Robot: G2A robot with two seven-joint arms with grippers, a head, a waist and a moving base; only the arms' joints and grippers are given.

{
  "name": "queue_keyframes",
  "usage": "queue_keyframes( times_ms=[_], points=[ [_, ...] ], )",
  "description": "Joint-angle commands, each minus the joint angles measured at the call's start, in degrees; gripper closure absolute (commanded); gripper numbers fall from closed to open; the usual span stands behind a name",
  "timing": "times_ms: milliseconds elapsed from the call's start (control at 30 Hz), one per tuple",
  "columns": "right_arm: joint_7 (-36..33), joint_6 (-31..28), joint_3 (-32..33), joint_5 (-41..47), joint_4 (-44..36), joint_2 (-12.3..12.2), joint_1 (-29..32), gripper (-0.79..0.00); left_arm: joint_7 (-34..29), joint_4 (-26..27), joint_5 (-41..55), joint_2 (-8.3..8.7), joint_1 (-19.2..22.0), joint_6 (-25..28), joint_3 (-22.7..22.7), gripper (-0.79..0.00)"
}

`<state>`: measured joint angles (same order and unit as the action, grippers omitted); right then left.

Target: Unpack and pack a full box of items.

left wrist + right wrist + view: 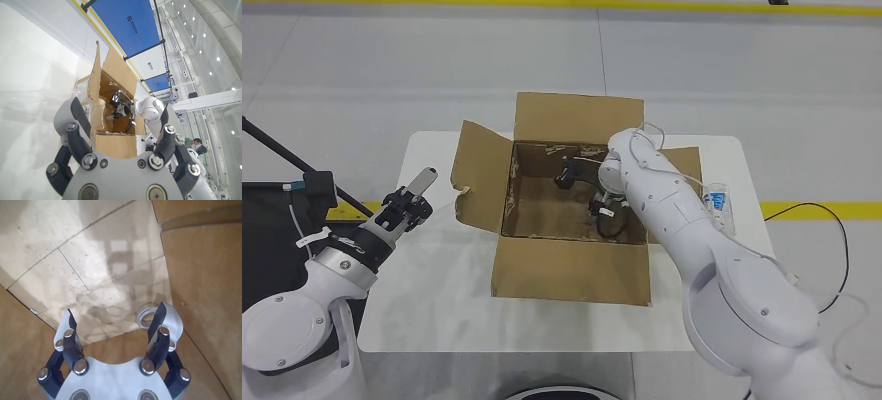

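Observation:
An open cardboard box (572,262) stands mid-table with its flaps spread. My right gripper (587,195) is down inside it, near the far right corner, and it is open (115,317) with nothing between the fingers. A small white ring (145,315) lies on the box floor against the wall, partly hidden behind one fingertip (160,313). My left gripper (417,195) hovers over the table's left side, apart from the box, and is open and empty (122,115). From there the box (117,75) and the right gripper (113,113) show ahead.
A clear plastic container with a blue label (718,200) lies on the white table (442,310) right of the box. Something clear and crinkled (43,96) seems to lie between my left gripper and the torn left flap (477,175). The box floor (66,256) is bare apart from the ring and a small scrap at the edge.

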<state>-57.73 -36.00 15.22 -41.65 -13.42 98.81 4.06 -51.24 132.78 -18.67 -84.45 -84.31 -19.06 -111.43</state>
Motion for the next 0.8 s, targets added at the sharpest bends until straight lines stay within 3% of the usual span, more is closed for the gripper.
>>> queue_keyframes(
  times_ms=[0, 267, 567, 767],
  points=[
    [-0.84, 0.68, 0.25, 0.22, 0.43, 0.11, 0.10, -0.770, 0.00, 0.00, 0.00, 0.00, 0.00, 0.00, 0.00, -0.785],
    [-1.75, -0.05, 1.07, 0.82, 1.24, 0.44, 0.64, -0.779, 0.00, 0.00, 0.00, 0.00, 0.00, 0.00, 0.00, -0.785],
    [-0.12, -4.67, 1.70, 0.62, 1.56, 0.43, 0.68, -0.782, 0.00, 0.00, 0.00, 0.00, 0.00, 0.00, 0.00, -0.785],
    [1.44, -1.13, 1.76, -0.86, 1.69, 0.57, 0.31, -0.748, 0.00, 0.00, 0.00, 0.00, 0.00, 0.00, 0.00, -0.785]
  ],
)
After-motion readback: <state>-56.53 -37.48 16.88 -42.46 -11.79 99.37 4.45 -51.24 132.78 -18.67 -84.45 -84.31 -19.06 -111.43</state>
